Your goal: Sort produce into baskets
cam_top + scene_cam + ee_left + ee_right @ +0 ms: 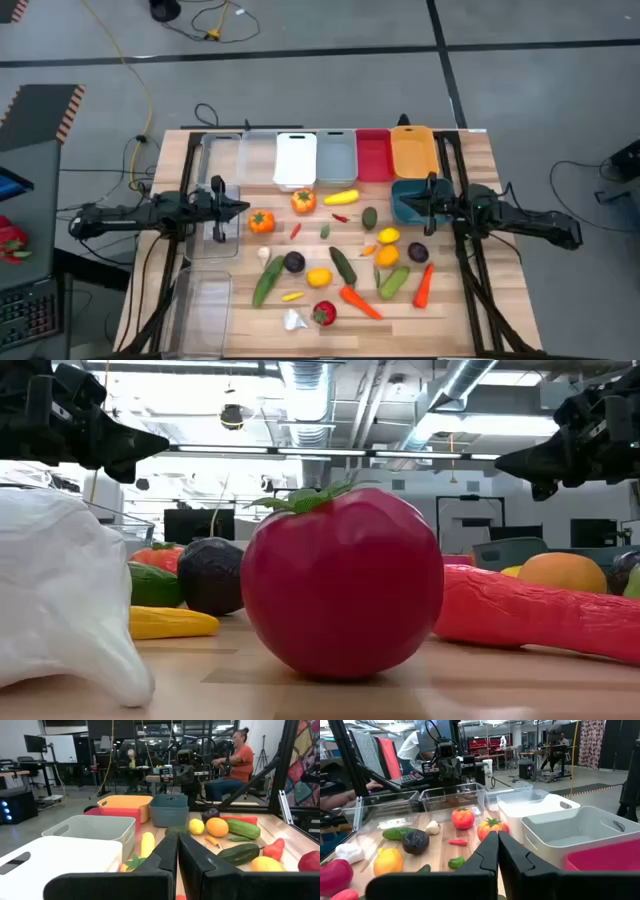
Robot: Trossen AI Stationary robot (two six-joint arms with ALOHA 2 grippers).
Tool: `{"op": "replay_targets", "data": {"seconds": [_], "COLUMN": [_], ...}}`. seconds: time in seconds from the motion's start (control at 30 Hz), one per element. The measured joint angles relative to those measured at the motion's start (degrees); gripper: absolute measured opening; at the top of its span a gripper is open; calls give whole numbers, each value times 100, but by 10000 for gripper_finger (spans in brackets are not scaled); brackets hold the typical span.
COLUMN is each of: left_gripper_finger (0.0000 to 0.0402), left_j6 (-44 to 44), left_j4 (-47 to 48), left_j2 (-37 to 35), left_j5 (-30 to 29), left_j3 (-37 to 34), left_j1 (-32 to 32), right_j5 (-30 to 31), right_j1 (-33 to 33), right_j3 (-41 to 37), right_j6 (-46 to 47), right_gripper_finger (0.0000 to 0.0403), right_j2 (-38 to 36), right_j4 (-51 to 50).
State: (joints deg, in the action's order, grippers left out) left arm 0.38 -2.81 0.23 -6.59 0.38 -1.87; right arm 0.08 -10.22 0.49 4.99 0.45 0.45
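— Looking straight down now: left gripper (243, 207) hangs over the table's left side, fingers pressed together on nothing; right gripper (404, 208) mirrors it on the right, jaws closed and empty, just over the teal basket (408, 200).

— And the produce?

— Scattered loose across the middle of the wooden table (470, 300), between the two arms; a red tomato (324, 313) and white garlic (293, 320) sit at the near edge, side by side; two orange carrots (360, 301) lie on the near right, green cucumbers (344, 265) around the centre, a purple round (294, 262) left of centre, a yellow lemon (388, 236) toward the right.

— Baskets?

— Lined up along the far edge: clear, then white basket (295, 159), grey basket (336, 157), red basket (373, 155), orange-yellow basket (414, 150); more clear baskets (203, 303) run down the left side; none of the far row shows produce inside.

— Anything beyond the table?

— A seated person (235, 762) in an orange top, seen from the left wrist view.
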Motion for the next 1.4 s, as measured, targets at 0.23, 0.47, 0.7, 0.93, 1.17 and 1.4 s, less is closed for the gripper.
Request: {"op": "replay_targets", "data": {"seconds": [0.23,0.47,0.7,0.93,1.17,1.4], "left_gripper_finger": [2,2,2,2,2,2], "left_j6": [-2,0,-2,0,-2,-2], "left_j4": [-2,0,0,0,0,0], "left_j2": [2,2,0,0,0,2], "left_j5": [-1,-2,-1,-2,-2,-2], "left_j3": [-2,0,0,-2,-2,-1], "left_j1": [1,1,2,0,0,0], "right_j5": [2,1,0,0,0,2], "right_j1": [0,-1,-1,-2,-2,-1], "right_j3": [-2,-1,0,0,0,0], "right_j6": [0,0,0,0,-17,-678], "right_gripper_finger": [36,36,36,36,36,36], "right_j2": [0,2,0,0,2,0], "right_j4": [0,0,0,0,-2,-1]}}
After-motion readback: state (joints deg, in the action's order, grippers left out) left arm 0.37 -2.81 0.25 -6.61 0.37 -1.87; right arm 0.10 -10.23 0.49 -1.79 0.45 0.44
